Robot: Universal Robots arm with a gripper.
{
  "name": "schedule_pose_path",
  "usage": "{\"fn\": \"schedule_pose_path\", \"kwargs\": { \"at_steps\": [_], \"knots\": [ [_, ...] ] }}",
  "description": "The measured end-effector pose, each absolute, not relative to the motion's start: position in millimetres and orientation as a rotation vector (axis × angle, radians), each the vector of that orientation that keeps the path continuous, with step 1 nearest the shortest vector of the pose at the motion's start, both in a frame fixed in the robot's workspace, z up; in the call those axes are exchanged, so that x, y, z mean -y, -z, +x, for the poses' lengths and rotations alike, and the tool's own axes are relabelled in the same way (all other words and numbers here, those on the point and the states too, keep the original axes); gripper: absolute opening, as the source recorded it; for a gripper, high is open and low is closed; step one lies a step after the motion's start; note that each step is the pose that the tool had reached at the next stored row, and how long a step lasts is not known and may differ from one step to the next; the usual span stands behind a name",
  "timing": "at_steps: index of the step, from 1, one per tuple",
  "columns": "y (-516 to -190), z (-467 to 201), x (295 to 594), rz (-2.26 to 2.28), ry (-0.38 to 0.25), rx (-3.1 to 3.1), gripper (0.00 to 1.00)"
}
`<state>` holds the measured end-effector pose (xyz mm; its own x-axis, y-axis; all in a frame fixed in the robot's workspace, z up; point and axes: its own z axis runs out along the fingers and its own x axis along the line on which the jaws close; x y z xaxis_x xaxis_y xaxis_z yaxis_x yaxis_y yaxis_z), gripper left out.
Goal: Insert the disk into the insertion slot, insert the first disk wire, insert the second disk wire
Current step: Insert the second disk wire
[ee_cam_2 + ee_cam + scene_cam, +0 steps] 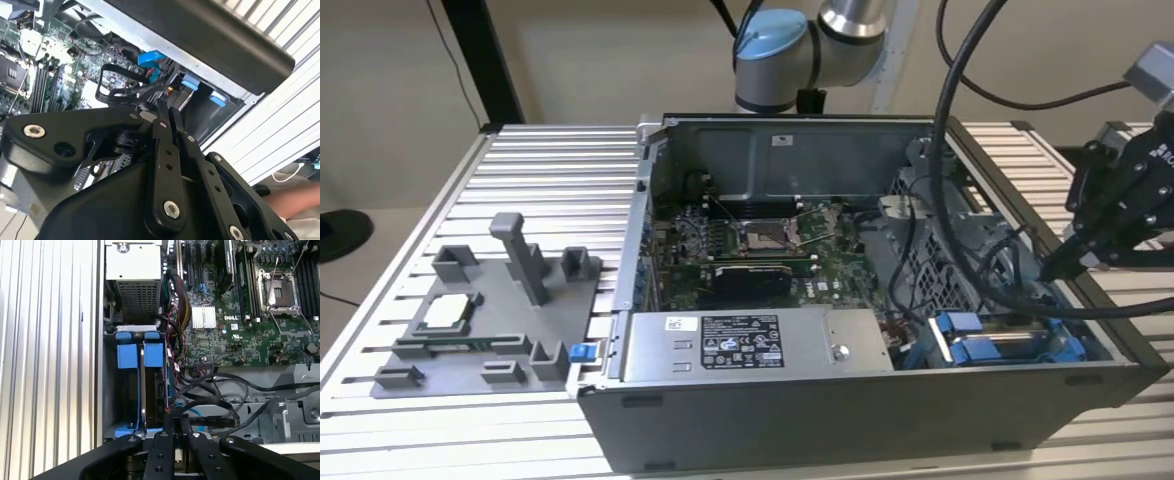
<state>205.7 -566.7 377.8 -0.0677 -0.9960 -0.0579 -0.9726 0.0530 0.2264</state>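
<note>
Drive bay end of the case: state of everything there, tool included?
Grey metal computer case: side open.
Grey metal drive bay: occupied.
Silver disk in blue plastic carrier: appears seated in bay, on edge.
Black two-finger tool: shut, black wires at its tips.

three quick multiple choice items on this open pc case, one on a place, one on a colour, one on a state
1. In the exterior view, the drive bay lies on which side of the power-supply box?
A. that view's left
B. that view's right
C. on top

2. The tabs at the bay's mouth are:
A. red
B. yellow
C. blue

3. The gripper's fingers are:
A. drawn close together
B. spread wide
C. clamped on the power-supply box

Answers: 1 B, the box lies further to that view's left. 2 C, they show blue in the first wrist view. 3 A, the second wrist view shows them nearly touching.
</note>
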Motion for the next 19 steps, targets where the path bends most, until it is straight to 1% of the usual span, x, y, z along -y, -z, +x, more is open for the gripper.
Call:
{"fn": "schedule_pose_path", "kwargs": {
  "at_steps": [6,11,13,19],
  "knots": [
    [-378.6,182.6,566.7,2.071,0.301,2.200,0.00],
    [-378.6,164.7,566.7,2.091,0.267,2.220,0.00],
    [-378.5,159.2,566.7,2.108,0.239,2.235,0.00],
    [-377.6,145.1,566.7,2.171,0.128,2.293,0.00]
  ]
}}
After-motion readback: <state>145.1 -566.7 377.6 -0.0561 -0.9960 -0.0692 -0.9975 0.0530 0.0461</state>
